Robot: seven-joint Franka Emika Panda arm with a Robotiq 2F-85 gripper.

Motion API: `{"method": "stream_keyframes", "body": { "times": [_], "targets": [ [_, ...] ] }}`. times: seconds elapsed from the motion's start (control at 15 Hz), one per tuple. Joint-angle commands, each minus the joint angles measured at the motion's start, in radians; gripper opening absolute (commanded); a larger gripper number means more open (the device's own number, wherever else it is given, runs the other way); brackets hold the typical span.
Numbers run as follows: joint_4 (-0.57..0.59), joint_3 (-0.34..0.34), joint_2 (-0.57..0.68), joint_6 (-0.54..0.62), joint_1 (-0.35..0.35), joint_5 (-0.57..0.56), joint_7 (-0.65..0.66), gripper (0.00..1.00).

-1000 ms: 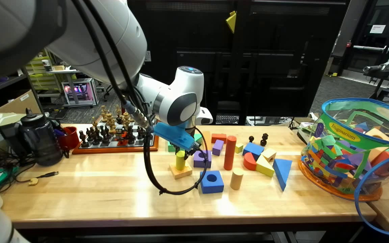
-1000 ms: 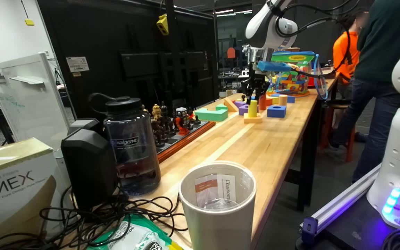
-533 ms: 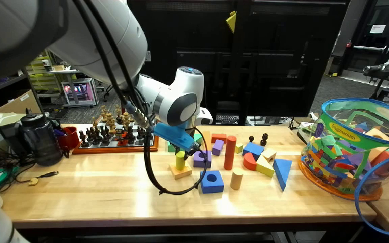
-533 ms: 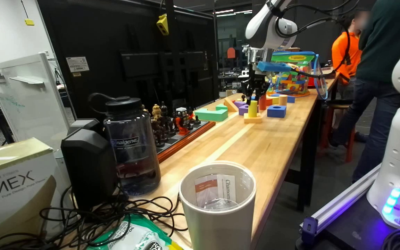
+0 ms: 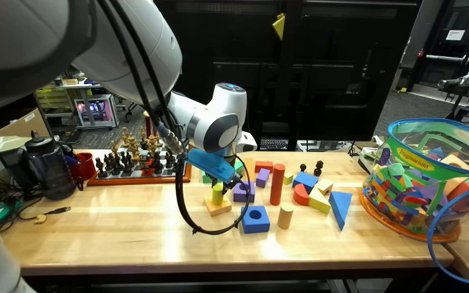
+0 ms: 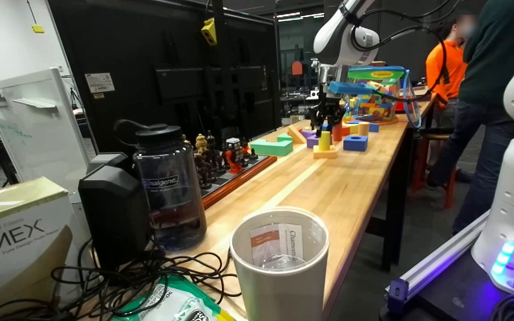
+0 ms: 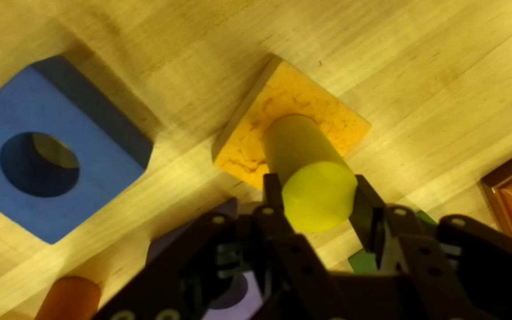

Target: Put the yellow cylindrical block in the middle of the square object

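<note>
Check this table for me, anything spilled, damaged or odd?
A toy robot stands on the chessboard among the chess pieces, where it hardly belongs; two dark pieces, probably chessmen, stand off the board. The orange square block at the foot of the yellow cylinder shows dark marks on top, scuffs or grain. No spill shows.

We see the yellow cylindrical block (image 7: 311, 178), plain and taller than wide, standing upright at about the middle of the orange square block (image 7: 248, 144). The square block lies flat and thin, dark wavy marks on its bare face; whether the yellow one rests on it or slots in, we cannot tell.
</note>
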Motion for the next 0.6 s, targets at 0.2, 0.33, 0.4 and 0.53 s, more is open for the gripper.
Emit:
{"method": "stream_keyframes", "body": {
  "times": [0.2,0.33,0.4,0.53],
  "targets": [
    [0.015,0.007,0.025,-0.012,-0.004,-0.02,0.03,0.16],
    [0.015,0.009,0.026,-0.011,-0.003,-0.025,0.033,0.16],
    [0.013,0.009,0.025,-0.01,-0.003,-0.027,0.034,0.16],
    [0.011,0.009,0.025,-0.007,-0.003,-0.026,0.032,0.16]
  ]
}}
